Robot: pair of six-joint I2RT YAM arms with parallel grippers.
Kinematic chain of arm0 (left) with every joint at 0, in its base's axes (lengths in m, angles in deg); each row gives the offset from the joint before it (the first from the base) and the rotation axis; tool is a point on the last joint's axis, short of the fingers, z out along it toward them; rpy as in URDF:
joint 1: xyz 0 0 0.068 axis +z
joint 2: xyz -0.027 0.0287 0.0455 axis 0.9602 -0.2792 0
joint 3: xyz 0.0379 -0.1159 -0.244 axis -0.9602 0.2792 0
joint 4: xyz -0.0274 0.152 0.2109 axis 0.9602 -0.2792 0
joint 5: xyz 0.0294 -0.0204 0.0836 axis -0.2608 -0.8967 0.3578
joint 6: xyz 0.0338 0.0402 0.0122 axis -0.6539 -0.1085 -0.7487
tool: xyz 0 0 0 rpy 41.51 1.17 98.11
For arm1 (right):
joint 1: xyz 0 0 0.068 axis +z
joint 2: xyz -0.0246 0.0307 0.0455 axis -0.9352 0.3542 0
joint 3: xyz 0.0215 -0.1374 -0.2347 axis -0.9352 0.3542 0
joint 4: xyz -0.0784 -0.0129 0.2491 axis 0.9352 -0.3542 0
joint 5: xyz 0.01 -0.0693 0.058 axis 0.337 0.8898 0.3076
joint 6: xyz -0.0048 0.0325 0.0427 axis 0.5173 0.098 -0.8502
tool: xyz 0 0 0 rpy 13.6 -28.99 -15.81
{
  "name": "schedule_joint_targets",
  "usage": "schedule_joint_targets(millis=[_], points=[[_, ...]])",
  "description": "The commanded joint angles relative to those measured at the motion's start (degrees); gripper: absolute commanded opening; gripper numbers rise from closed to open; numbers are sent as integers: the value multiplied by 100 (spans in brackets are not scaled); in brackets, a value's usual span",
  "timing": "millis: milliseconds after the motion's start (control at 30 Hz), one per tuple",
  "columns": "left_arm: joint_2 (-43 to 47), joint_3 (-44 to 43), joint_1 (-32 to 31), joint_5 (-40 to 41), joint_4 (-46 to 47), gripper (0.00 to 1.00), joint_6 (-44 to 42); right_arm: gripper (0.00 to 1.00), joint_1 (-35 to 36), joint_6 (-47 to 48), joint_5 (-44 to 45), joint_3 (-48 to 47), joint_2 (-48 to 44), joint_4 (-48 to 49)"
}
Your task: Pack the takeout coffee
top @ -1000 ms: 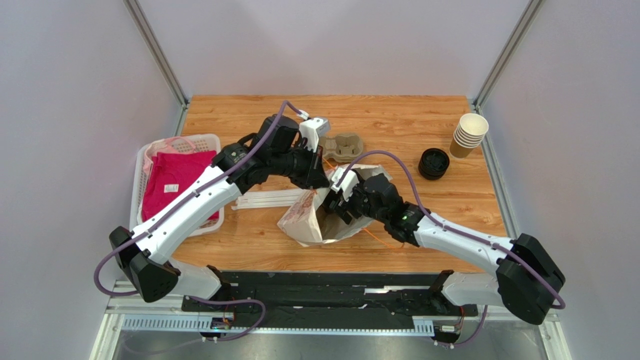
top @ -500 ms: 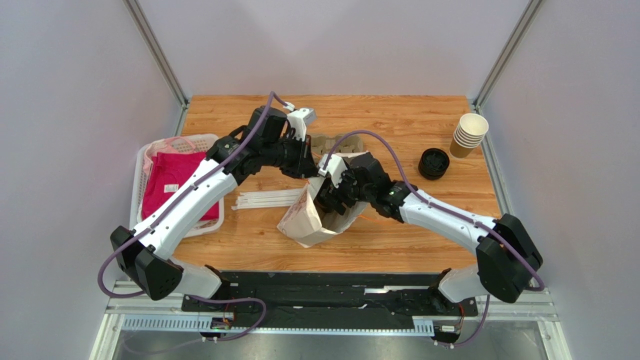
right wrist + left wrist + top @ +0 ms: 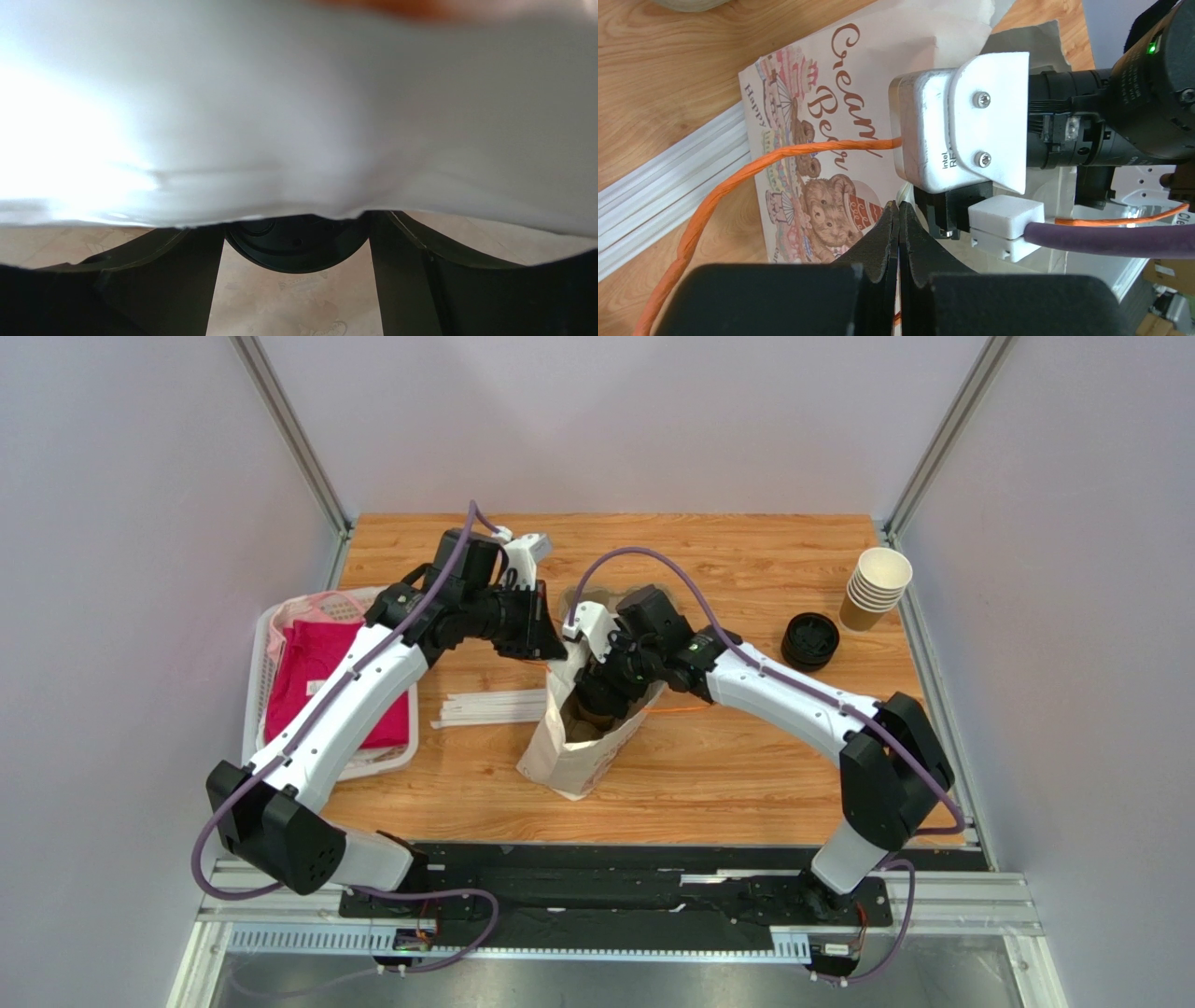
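While your left pincer (image 3: 899, 234) is closed tight on the orange cord handle (image 3: 738, 185) of the paper bag (image 3: 808, 133), with a sliver of orange showing in the seam between its fingers (image 3: 875, 245), your right pincer (image 3: 298, 236) is down inside that bag. In the right wrist view its two dark fingers (image 3: 165, 280) stand fairly wide with the takeout coffee (image 3: 309, 245) between them. Only the round black lid (image 3: 281, 246) shows. It fills the gap from one finger to the other, so the pincer is clasping it. The bag's pale floor lies beneath, a white paper wall covers the upper part of that view, and the cup's body is hidden.

On the bag's printed face you can read "Cream" in large brown script. The word under it begins "Be" and runs under the orange cord. A small line along the left edge starts "Happy"; the rest is too fine to read. A cartoon bear (image 3: 829, 206) is drawn below the lettering. The right wrist camera's white housing bears "intel" and a second line starting "RE". A green light (image 3: 1153, 47) glows on the right arm's dark body.

From above, the bag stands upright near the middle of the wooden counter (image 3: 758, 756). Flat white strips (image 3: 484, 709) lie just to its left. A white basket (image 3: 264, 651) holding a pink cloth (image 3: 330, 672) sits at the left edge, and the cloth's white tag is unreadable. At the far right stand a stack of cream paper cups (image 3: 877, 585) and, beside it, loose black lids (image 3: 809, 640).
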Motion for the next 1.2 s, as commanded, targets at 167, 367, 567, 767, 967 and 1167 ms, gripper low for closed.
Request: schedule_joint_targets(millis=[167, 367, 567, 767, 967, 1167], points=[[89, 134, 314, -182, -416, 0, -247, 0, -17, -197, -430, -676, 865, -1297], [106, 195, 454, -226, -469, 0, -291, 0, -9, -65, -299, -685, 1191, -1377], [124, 257, 569, -261, -460, 0, -317, 0, -17, 76, -202, -641, 1419, -1368], [115, 292, 613, -322, -443, 0, -317, 0, -9, 120, -167, -632, 1534, -1429], [150, 336, 639, -358, -416, 0, -387, 4, -18, 102, -123, -746, 1437, -1596], [229, 371, 630, -507, -311, 0, -431, 32, -18, -38, -88, -1071, 1121, -1728]])
